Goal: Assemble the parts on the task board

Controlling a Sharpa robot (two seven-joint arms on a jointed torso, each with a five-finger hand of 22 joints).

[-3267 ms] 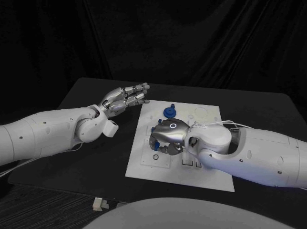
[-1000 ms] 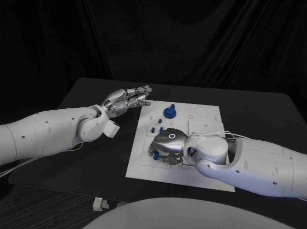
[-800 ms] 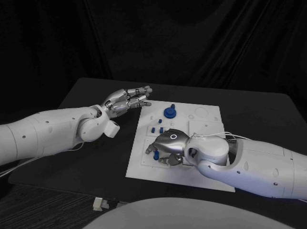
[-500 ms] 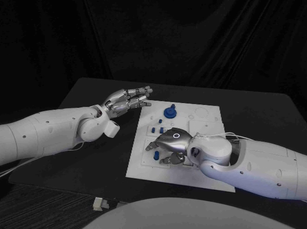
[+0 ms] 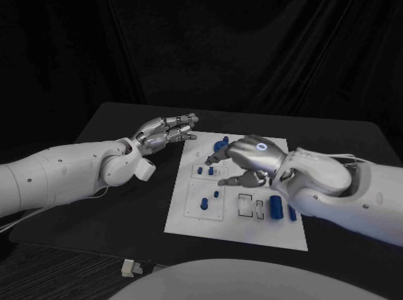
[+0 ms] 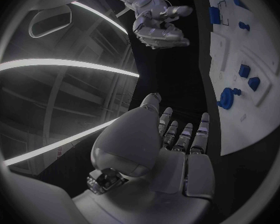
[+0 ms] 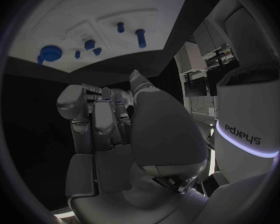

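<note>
"sharpa" on the white right arm [image 7: 248, 114] (upside down, mirrored)

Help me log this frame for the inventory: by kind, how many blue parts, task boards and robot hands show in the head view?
Blue parts: 8 (one partly behind the right arm)
Task board: 1
Hands: 2, left hand and right hand
Total: 11

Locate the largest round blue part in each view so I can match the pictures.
Head view: round blue part at the far end of the task board, just past the right hand.
Left wrist view: round blue part on the board's white face.
Right wrist view: round blue part near the board's edge.
Shared landmark: the two small blue parts close beside it.
</note>
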